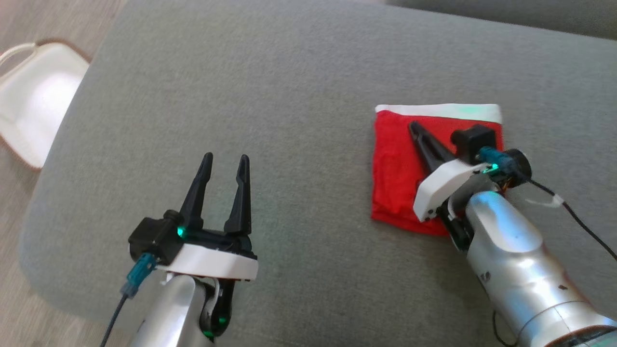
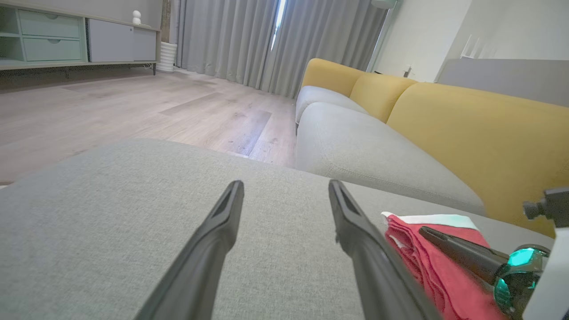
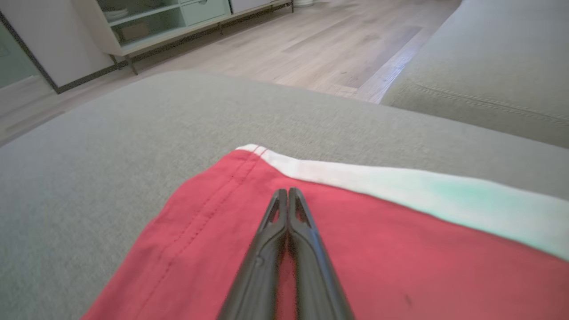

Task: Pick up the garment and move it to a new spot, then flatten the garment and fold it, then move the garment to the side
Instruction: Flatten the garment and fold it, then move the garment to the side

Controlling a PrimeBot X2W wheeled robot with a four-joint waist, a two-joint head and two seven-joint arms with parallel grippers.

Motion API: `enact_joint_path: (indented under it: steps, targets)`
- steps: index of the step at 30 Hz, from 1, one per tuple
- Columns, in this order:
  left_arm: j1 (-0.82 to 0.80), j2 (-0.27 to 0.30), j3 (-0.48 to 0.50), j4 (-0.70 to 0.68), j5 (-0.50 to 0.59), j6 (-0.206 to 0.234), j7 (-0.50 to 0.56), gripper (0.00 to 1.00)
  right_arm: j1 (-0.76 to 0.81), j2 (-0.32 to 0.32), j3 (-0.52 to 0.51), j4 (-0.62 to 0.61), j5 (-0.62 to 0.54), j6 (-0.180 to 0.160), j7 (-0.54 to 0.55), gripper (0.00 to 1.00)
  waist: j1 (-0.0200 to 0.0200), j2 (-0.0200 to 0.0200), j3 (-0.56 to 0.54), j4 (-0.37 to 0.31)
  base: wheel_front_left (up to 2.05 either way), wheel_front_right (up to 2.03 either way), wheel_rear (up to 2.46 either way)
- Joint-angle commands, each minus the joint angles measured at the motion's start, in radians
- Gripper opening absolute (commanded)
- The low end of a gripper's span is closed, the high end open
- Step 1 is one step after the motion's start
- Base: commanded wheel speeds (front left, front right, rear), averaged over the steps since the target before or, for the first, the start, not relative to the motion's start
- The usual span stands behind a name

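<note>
Garment [image 1: 393, 168]: a red cloth folded to a rough square with a white band [image 1: 434, 111] along its far edge. It lies flat on the grey cushion [image 1: 289, 96], right of centre in the head view. In that view the right gripper [image 1: 414, 127] reaches up from the lower right and lies over the cloth. Its two fingers are pressed together with nothing between them, and the tips point to the upper left corner of the square, just short of the white band.

In the right wrist view the closed gripper [image 3: 284, 192] rises from the bottom edge over the garment [image 3: 400, 249]. The tips stand just below the white band [image 3: 400, 186], which runs from centre to the right edge. Whether the tips touch the cloth or hover just above it I cannot tell. Grey cushion [image 3: 133, 133] fills the left and top around the cloth.

The left gripper [image 1: 226, 158] sits at the lower left of the head view, well apart from the garment. Its fingers are spread wide and hold nothing, over bare cushion.

In the left wrist view that gripper [image 2: 286, 184] shows the same gap between its fingers. The garment [image 2: 449, 284] lies at the lower right, layered edges showing, with the right gripper [image 2: 426, 232] slanting low across it. Behind are a sofa [image 2: 466, 129] with yellow backs, wooden floor [image 2: 133, 102] and grey curtains [image 2: 231, 40].
</note>
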Motion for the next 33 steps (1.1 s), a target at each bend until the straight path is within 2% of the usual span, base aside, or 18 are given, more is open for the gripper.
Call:
enact_joint_path:
  steps: [1,5,11,16,19,20,21,22,33]
  targets:
    - [-0.008,0.006,0.038,-0.028,0.008,0.005,-0.010,1.00,-0.012,0.022,0.003,-0.038,0.009,-0.001,-0.016,0.00,0.0000,0.0000,-0.021,-0.021,0.00,0.00,0.00]
    - [0.005,0.006,0.061,-0.033,0.021,0.002,-0.010,1.00,0.028,-0.004,-0.056,-0.155,0.020,-0.001,-0.020,0.00,0.0000,0.0000,-0.060,-0.065,0.00,0.00,0.00]
    - [0.030,0.006,0.095,-0.036,0.038,-0.003,-0.010,1.00,0.176,-0.055,-0.199,-0.378,-0.031,-0.001,-0.020,0.00,0.0000,0.0000,-0.120,-0.137,0.00,0.00,0.00]
    - [0.060,0.006,0.123,-0.042,0.046,-0.003,-0.010,1.00,0.310,-0.040,-0.321,-0.524,-0.076,-0.001,-0.020,0.00,0.0000,0.0000,-0.159,-0.190,0.00,0.00,0.00]
    - [0.081,0.006,0.138,-0.046,0.054,-0.004,-0.010,1.00,0.377,-0.027,-0.333,-0.572,-0.109,-0.001,-0.020,0.00,0.0000,0.0000,-0.173,-0.223,0.00,0.00,0.00]
    - [0.089,0.006,0.147,-0.049,0.057,-0.003,-0.010,1.00,0.395,-0.024,-0.329,-0.585,-0.122,-0.001,-0.020,0.11,0.0000,0.0000,-0.175,-0.235,0.00,0.00,0.00]
    - [0.097,0.006,0.156,-0.052,0.059,-0.003,-0.010,1.00,0.410,-0.021,-0.327,-0.596,-0.133,-0.001,-0.020,0.45,0.0000,0.0000,-0.177,-0.247,0.00,0.00,0.00]
    - [0.105,0.006,0.163,-0.052,0.062,-0.003,-0.010,1.00,0.425,-0.016,-0.329,-0.608,-0.141,-0.001,-0.020,0.98,0.0000,0.0000,-0.180,-0.257,0.00,0.00,0.00]
    - [0.147,0.006,0.193,-0.049,0.081,-0.009,-0.010,1.00,0.554,0.020,-0.347,-0.704,-0.154,-0.001,-0.020,1.00,0.0000,0.0000,-0.200,-0.293,0.00,0.00,0.00]
